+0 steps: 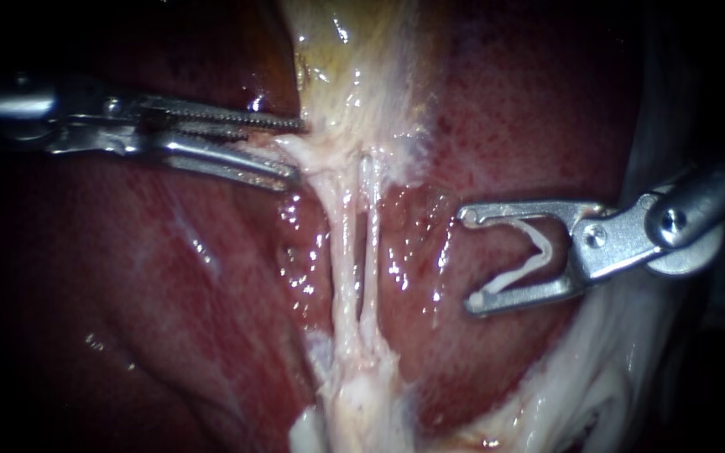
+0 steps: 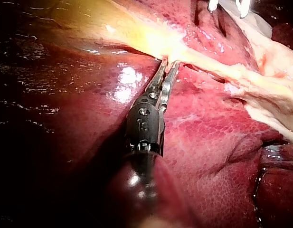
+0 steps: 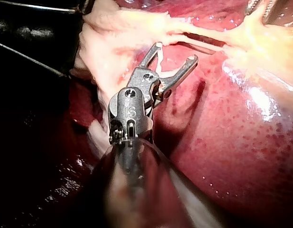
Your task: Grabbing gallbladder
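1. Jaws of left instrument are standing narrowly apart, tips touching gallbladder at its pale neck.
2. Right instrument jaws are gaping wide, cradling white clip, near two tubes.
3. Liver is lying beneath.

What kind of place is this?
Probably a surgery practice bench: a wet red liver, the pale gallbladder, and slim metal tools, the left instrument and the right instrument, which holds a white clip.
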### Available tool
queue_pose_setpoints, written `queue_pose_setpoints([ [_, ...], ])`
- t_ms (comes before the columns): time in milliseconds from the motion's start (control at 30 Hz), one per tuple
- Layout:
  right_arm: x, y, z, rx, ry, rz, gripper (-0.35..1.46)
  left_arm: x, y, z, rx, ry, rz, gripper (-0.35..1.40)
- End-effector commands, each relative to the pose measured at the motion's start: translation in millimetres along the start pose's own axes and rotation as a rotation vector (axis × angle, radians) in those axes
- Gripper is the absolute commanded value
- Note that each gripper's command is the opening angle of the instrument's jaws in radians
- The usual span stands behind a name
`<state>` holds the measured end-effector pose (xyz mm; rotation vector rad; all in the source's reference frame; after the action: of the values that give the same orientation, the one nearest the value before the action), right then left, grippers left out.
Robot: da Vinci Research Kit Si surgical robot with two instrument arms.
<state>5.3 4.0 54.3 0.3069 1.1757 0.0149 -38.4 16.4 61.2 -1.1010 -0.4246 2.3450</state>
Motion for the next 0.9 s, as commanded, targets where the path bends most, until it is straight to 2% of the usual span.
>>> queue_pose_setpoints([
  [33,0.0,0.0,0.0,0.000,0.000,0.000,0.50,-0.1,0.0,-0.2,0.001,-0.007,-0.008,-0.25],
  [100,0.0,0.0,0.0,0.000,0.000,0.000,0.50,-0.2,0.0,-0.4,-0.003,-0.013,-0.018,-0.35],
  [267,0.0,0.0,0.1,0.000,0.000,0.000,0.50,-0.1,0.1,-1.7,0.023,-0.010,-0.080,-0.35],
  [400,0.0,0.0,0.0,0.000,0.000,0.000,0.50,1.5,0.5,-3.3,0.021,-0.011,-0.093,-0.35],
  [500,0.0,0.0,0.0,0.000,0.000,0.000,0.50,3.4,0.6,-5.2,0.022,-0.012,-0.106,-0.35],
  [667,0.0,0.0,0.0,0.000,0.000,0.000,0.50,5.8,-0.3,-8.7,0.027,0.006,-0.131,-0.35],
  [767,0.0,0.0,0.0,0.000,0.000,0.000,0.50,6.2,-0.9,-10.0,0.037,0.010,-0.146,-0.35],
  [900,0.0,0.0,0.0,0.000,0.000,0.000,0.50,6.0,-1.2,-10.3,0.056,0.009,-0.159,-0.35],
])
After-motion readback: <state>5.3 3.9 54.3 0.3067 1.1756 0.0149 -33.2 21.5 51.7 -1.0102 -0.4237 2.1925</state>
